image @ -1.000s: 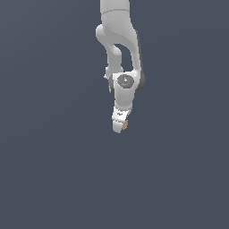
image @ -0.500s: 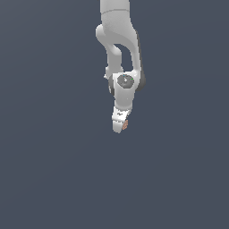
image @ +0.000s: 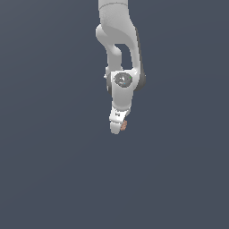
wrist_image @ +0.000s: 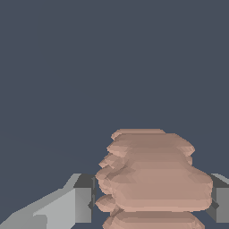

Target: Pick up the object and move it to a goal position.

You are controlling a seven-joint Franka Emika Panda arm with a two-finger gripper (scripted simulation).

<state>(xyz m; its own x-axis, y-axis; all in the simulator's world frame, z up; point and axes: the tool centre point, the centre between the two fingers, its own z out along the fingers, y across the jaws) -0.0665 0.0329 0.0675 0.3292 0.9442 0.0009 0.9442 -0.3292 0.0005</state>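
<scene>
Closest to the wrist camera, the lumpy pinkish-brown object [wrist_image: 152,181] fills the gap between the two grey fingers [wrist_image: 82,199] of the hand [wrist_image: 150,201]. One finger pad presses against each flank of it, so the hand is narrowed onto the object and holding it. The object's surface is ridged in stacked, bumpy layers. In this view its wider span runs across from one finger to the other, and a narrower end reaches out past the fingertips, away from the wrist; whether that outward stretch or the crosswise span is the true long axis cannot be told from here. Beyond it lies only the plain dark blue-grey ground.

In the exterior view, the white Panda arm [image: 120,49] hangs down from the upper edge of the frame, its wrist joint with a round grey cap [image: 122,80] facing the camera. Below that the hand [image: 118,128] points downward, tilted slightly. The object [image: 124,126] shows as a small salmon speck at the fingertips, on the side toward the exterior view's right, mostly hidden by the white finger in front. At this size its orientation cannot be read. Whether the object touches any surface beneath cannot be told against the uniform dark backdrop.
</scene>
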